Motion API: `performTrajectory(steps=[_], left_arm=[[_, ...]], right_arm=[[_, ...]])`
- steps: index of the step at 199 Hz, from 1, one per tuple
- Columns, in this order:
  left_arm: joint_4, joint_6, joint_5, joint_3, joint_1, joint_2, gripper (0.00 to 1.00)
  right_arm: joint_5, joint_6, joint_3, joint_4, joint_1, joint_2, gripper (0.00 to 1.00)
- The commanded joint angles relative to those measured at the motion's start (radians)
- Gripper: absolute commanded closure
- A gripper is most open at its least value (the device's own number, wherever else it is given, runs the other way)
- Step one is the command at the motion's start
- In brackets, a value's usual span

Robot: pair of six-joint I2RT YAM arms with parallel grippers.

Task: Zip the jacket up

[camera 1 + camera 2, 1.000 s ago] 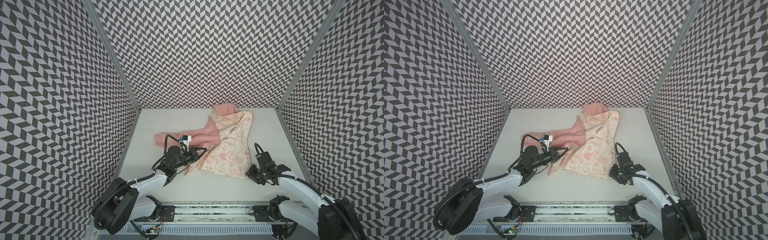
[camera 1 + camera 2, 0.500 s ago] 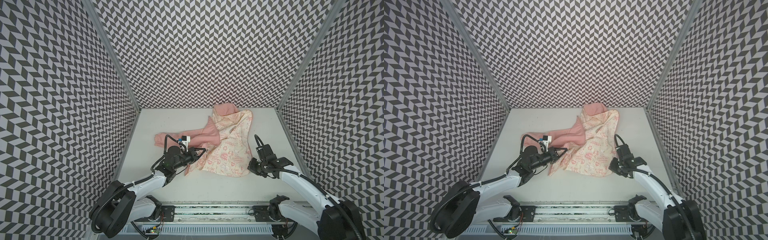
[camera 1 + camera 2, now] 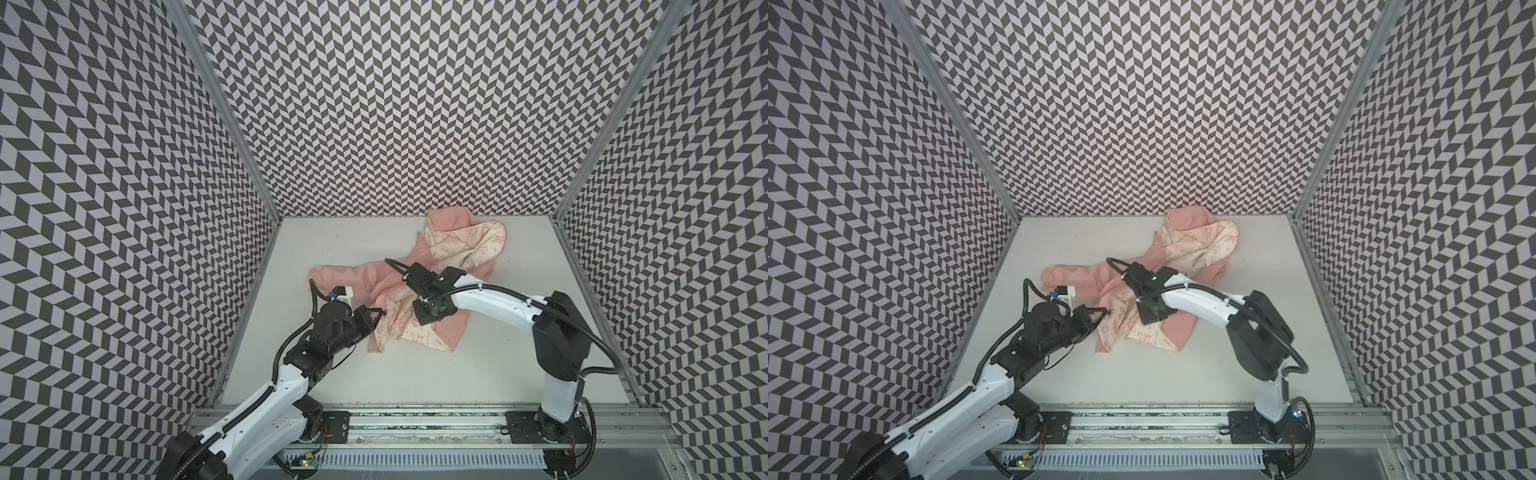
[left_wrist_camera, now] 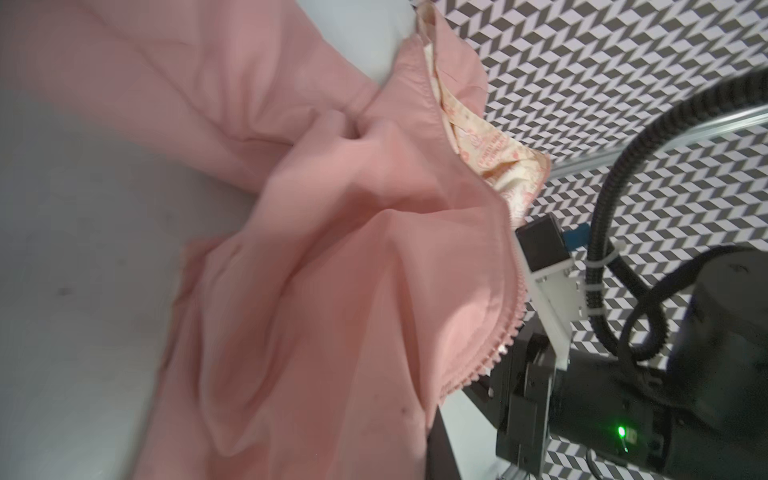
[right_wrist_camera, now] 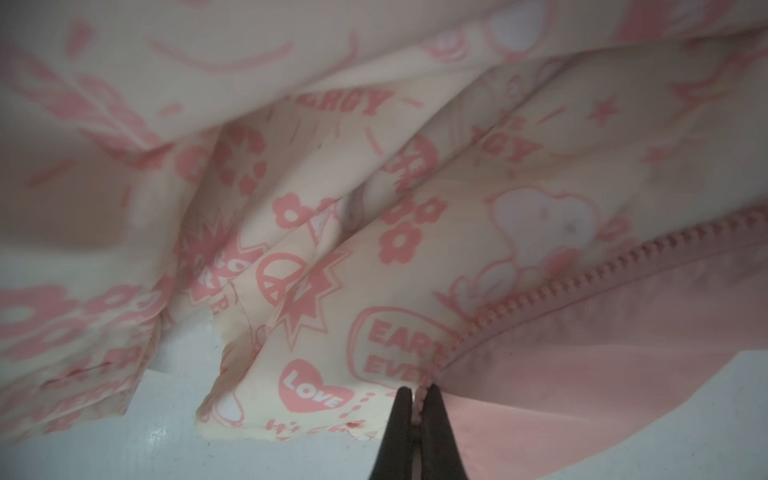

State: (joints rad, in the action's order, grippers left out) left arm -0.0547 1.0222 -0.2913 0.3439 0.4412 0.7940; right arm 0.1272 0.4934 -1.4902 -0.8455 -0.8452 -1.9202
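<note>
The jacket lies crumpled mid-table in both top views, salmon-pink with its cream printed lining turned up. My left gripper sits at the jacket's near-left edge, shut on the fabric. In the left wrist view pink cloth covers its jaws, and only one dark finger shows. My right gripper reaches across the middle. It is shut on the pink zipper edge, with the teeth pinched between its fingertips.
Chevron-patterned walls close in the white table on the left, back and right. A metal rail with both arm bases runs along the front edge. The right arm's wrist and cable hang close to the left gripper.
My right gripper has closed on the jacket's front-right zipper edge. It has swung left to the middle, folding that edge over toward the left gripper. The left gripper has moved left and down, still shut.
</note>
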Motion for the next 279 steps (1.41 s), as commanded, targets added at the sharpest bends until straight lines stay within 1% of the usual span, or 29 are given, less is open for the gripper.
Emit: performTrajectory(steps=[1,10,30,34,60,73,81,88,95,97,106,110,117,138,143,144,149,154,163,177,190,202,217,240,257,279], left_arm=[[0.136,-0.009,0.034,-0.031,-0.034,-0.060,1.00],[0.138,-0.008,0.029,-0.038,-0.043,-0.075,1.00],[0.125,-0.013,0.008,-0.039,-0.055,-0.069,1.00],[0.121,-0.014,0.004,-0.037,-0.056,-0.062,1.00],[0.076,-0.019,-0.030,-0.024,-0.060,-0.009,1.00],[0.057,-0.022,-0.044,-0.017,-0.061,0.014,1.00],[0.049,-0.023,-0.050,-0.013,-0.060,0.027,1.00],[0.046,-0.027,-0.054,-0.008,-0.060,0.035,1.00],[0.044,-0.030,-0.058,-0.002,-0.061,0.042,1.00],[0.043,-0.030,-0.058,0.000,-0.060,0.045,1.00],[0.043,-0.035,-0.064,0.007,-0.061,0.052,1.00],[0.044,-0.037,-0.069,0.011,-0.061,0.054,1.00],[0.045,-0.040,-0.073,0.017,-0.060,0.059,1.00],[0.052,-0.049,-0.081,0.029,-0.059,0.063,1.00],[0.052,-0.051,-0.081,0.033,-0.059,0.064,1.00],[0.053,-0.051,-0.082,0.034,-0.059,0.064,1.00],[0.054,-0.055,-0.083,0.037,-0.059,0.065,1.00],[0.055,-0.057,-0.086,0.040,-0.060,0.066,1.00],[0.060,-0.059,-0.086,0.043,-0.060,0.068,1.00],[0.063,-0.061,-0.089,0.047,-0.059,0.069,1.00],[0.068,-0.062,-0.089,0.051,-0.058,0.072,1.00],[0.071,-0.065,-0.091,0.058,-0.059,0.076,1.00],[0.072,-0.065,-0.098,0.065,-0.059,0.083,1.00],[0.074,-0.069,-0.099,0.077,-0.058,0.095,1.00],[0.071,-0.066,-0.099,0.079,-0.055,0.104,1.00],[0.071,-0.063,-0.098,0.085,-0.053,0.112,1.00]], right_arm=[[-0.031,-0.037,-0.009,-0.057,-0.025,0.019,1.00],[-0.082,-0.043,0.017,-0.018,-0.024,0.031,1.00],[-0.148,-0.043,0.055,0.009,-0.025,0.047,0.90],[-0.151,-0.039,0.063,0.013,-0.025,0.053,0.87],[-0.169,0.019,0.154,0.082,-0.025,0.133,0.58],[-0.171,0.063,0.210,0.131,-0.025,0.186,0.47],[-0.165,0.085,0.238,0.152,-0.025,0.218,0.42],[-0.160,0.105,0.265,0.177,-0.025,0.247,0.35],[-0.139,0.129,0.296,0.197,-0.025,0.279,0.27],[-0.136,0.131,0.299,0.198,-0.025,0.281,0.26],[-0.109,0.148,0.325,0.212,-0.024,0.316,0.18],[-0.092,0.155,0.337,0.218,-0.024,0.333,0.06],[-0.067,0.170,0.351,0.216,-0.023,0.353,0.01],[0.003,0.219,0.389,0.209,-0.008,0.408,0.01],[0.014,0.228,0.400,0.214,-0.004,0.419,0.03],[0.023,0.232,0.407,0.218,-0.001,0.426,0.05],[0.035,0.238,0.427,0.233,0.004,0.442,0.09],[0.034,0.239,0.446,0.247,0.011,0.457,0.10],[0.005,0.242,0.498,0.302,0.028,0.490,0.10],[-0.094,0.280,0.581,0.370,0.081,0.532,0.10],[-0.212,0.338,0.677,0.440,0.165,0.566,0.14],[-0.280,0.365,0.772,0.538,0.213,0.596,0.15],[-0.292,0.387,0.856,0.624,0.234,0.646,0.15],[-0.300,0.404,0.916,0.696,0.256,0.682,0.13],[-0.325,0.418,0.948,0.755,0.284,0.669,0.13],[-0.396,0.434,0.981,0.849,0.328,0.625,0.18]])
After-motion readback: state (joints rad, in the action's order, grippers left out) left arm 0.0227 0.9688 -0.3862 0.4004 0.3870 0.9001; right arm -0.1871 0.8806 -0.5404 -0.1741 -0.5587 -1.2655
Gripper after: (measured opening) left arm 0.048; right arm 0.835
